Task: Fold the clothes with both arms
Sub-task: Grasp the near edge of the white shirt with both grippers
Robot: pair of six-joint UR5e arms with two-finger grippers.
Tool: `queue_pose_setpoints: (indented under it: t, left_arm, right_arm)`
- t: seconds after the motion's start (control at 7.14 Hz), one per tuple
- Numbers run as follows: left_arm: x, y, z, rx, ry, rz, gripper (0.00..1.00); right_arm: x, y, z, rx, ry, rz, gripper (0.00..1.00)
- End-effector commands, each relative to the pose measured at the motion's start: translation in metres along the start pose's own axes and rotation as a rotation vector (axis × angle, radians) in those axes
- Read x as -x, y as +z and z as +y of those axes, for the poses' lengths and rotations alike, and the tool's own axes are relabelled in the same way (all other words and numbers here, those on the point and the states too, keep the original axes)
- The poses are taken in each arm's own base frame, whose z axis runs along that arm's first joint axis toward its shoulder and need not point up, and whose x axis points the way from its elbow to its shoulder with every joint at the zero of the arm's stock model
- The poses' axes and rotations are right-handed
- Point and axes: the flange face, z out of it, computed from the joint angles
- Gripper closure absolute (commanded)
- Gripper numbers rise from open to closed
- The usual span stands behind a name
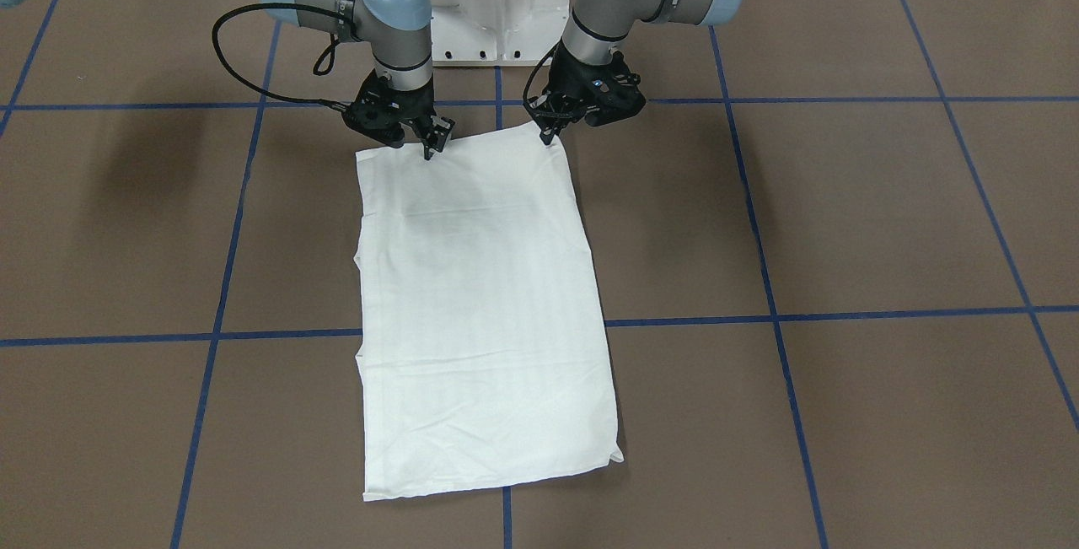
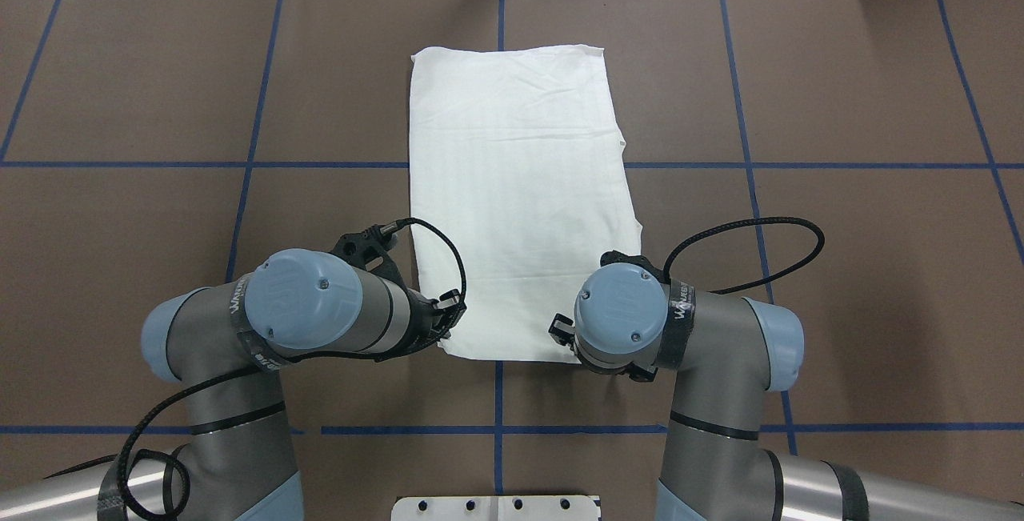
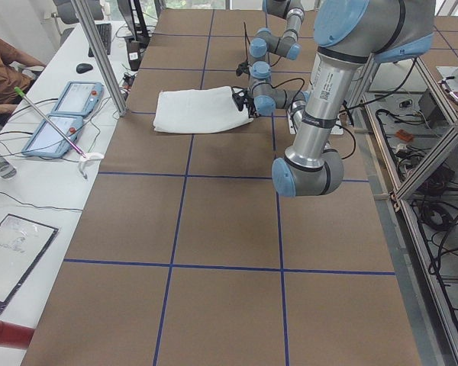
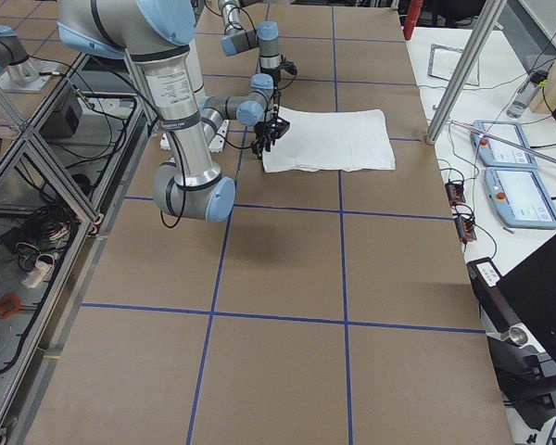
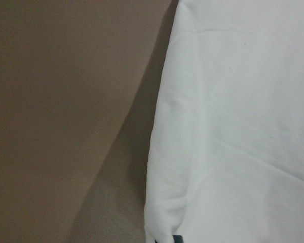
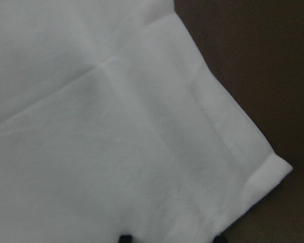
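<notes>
Left arm (image 2: 304, 313) and right arm (image 2: 632, 321) both tucked in on the near side, wrists bent, tools pointing down, well apart. Right gripper (image 1: 436, 142): fingers spread, tips low. Left gripper (image 1: 548, 137): tips low, fingers pinched shut on the cloth's edge.

We see a wide table (image 2: 160, 225) covered in brown sheeting, marked into large squares by blue tape lines (image 2: 240, 165); on its middle a white T-shirt (image 2: 512, 185) lies flat, folded into one long plain rectangle that runs from the robot's side toward the far side; it covers a crossing of two tape lines; a white pedestal base (image 2: 496, 507) stands at the near edge, apart from the cloth.
</notes>
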Motion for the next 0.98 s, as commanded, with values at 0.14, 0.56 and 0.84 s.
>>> queue_pose_setpoints:
  t: [0.14, 0.56, 0.84]
  left_arm:
    - [0.0, 0.0, 0.0, -0.001, 0.0, -0.001, 1.0]
    - [0.0, 0.0, 0.0, 0.001, 0.0, -0.001, 1.0]
    - [0.002, -0.009, 0.0, 0.004, 0.001, 0.009, 1.0]
  right_arm:
    - [0.007, -0.008, 0.004, 0.009, -0.006, -0.017, 0.93]
    - [0.009, -0.021, 0.007, 0.016, -0.01, -0.042, 1.0]
    - [0.008, -0.034, 0.01, 0.024, -0.006, -0.066, 1.0]
